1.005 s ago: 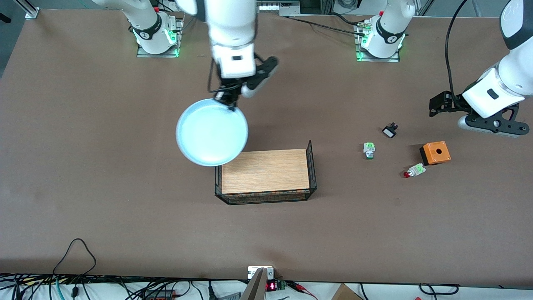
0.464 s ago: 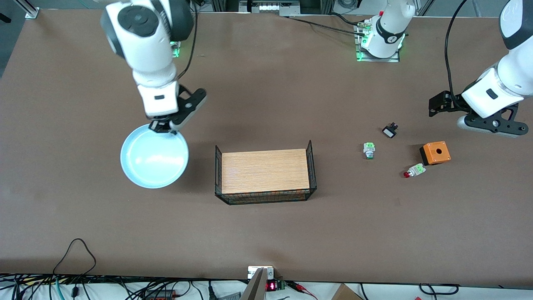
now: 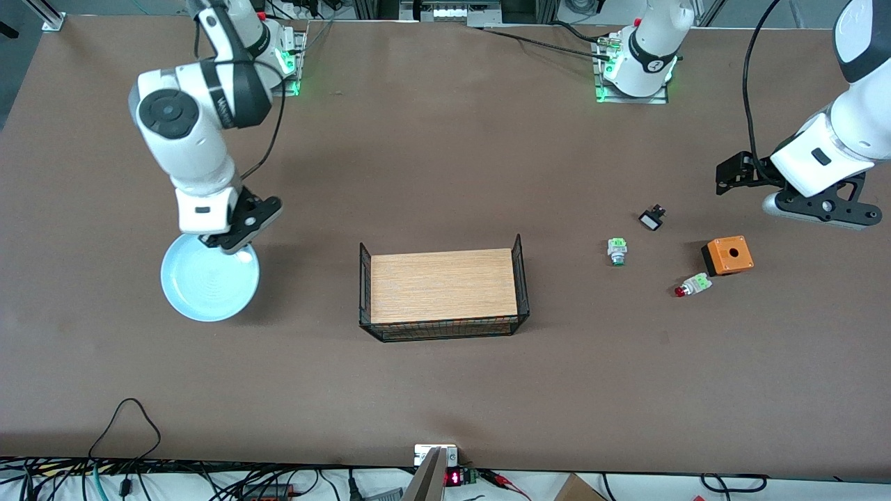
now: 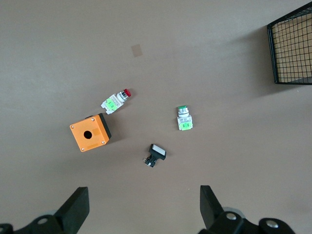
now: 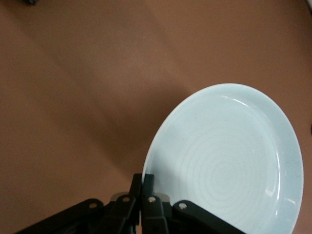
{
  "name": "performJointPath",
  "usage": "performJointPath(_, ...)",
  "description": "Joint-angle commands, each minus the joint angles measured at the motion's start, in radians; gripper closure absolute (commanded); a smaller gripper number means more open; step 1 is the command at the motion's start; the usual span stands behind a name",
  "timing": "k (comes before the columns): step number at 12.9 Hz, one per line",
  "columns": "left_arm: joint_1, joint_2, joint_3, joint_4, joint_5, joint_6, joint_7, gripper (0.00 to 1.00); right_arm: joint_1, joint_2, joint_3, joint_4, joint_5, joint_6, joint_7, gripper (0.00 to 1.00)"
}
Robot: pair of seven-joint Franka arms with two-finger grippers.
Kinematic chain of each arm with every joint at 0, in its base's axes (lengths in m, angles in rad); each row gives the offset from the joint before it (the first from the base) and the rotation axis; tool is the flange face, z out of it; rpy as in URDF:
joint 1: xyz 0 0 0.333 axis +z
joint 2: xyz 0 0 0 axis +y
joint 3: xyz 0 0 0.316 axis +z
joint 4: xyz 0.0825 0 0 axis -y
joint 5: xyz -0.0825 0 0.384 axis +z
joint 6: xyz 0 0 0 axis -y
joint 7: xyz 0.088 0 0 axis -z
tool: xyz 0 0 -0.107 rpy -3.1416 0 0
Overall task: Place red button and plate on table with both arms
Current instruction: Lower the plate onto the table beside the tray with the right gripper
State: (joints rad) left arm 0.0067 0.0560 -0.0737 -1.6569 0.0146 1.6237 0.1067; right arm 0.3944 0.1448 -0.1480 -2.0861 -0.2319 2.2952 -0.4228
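Note:
My right gripper (image 3: 224, 246) is shut on the rim of the pale blue plate (image 3: 207, 284) and holds it low over the table (image 3: 445, 376) toward the right arm's end; the right wrist view shows the fingers (image 5: 147, 184) pinching the plate's edge (image 5: 229, 161). The red button (image 3: 690, 286) lies on its side on the table beside the orange box (image 3: 727, 255); it also shows in the left wrist view (image 4: 116, 99). My left gripper (image 3: 739, 172) is open and empty above the table toward the left arm's end, over bare table (image 4: 145, 207).
A black wire basket stand with a wood top (image 3: 443, 287) sits mid-table. A green-capped switch (image 3: 617, 250) and a small black part (image 3: 651, 219) lie near the orange box. Cables run along the table's near edge.
My right arm has swung the plate from over the basket stand's corner toward the right arm's end and lowered it. The left arm has not moved.

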Motion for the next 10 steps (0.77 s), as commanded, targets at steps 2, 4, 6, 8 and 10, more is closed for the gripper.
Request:
performJointPath(2, -0.011, -0.021, 0.014, -0.015, -0.018, -0.010, 0.024, 0.00, -0.003, 0.056, 0.016, -0.031, 0.008, 0.041, 0.301, 1.00)
performJointPath(4, -0.013, -0.021, 0.012, -0.015, -0.018, -0.010, 0.024, 0.00, -0.005, 0.105, 0.016, -0.031, 0.008, 0.067, 0.382, 1.00)
performJointPath(6, -0.013, -0.021, 0.012, -0.015, -0.018, -0.010, 0.024, 0.00, -0.003, 0.154, 0.016, -0.032, 0.006, 0.102, 0.488, 1.00)
performJointPath(8, -0.013, -0.021, 0.012, -0.015, -0.018, -0.010, 0.025, 0.00, -0.003, 0.205, 0.015, -0.032, 0.003, 0.160, 0.538, 1.00)
performJointPath(10, -0.013, -0.021, 0.012, -0.015, -0.018, -0.010, 0.024, 0.00, -0.009, 0.252, 0.015, -0.032, 0.003, 0.207, 0.550, 1.00)
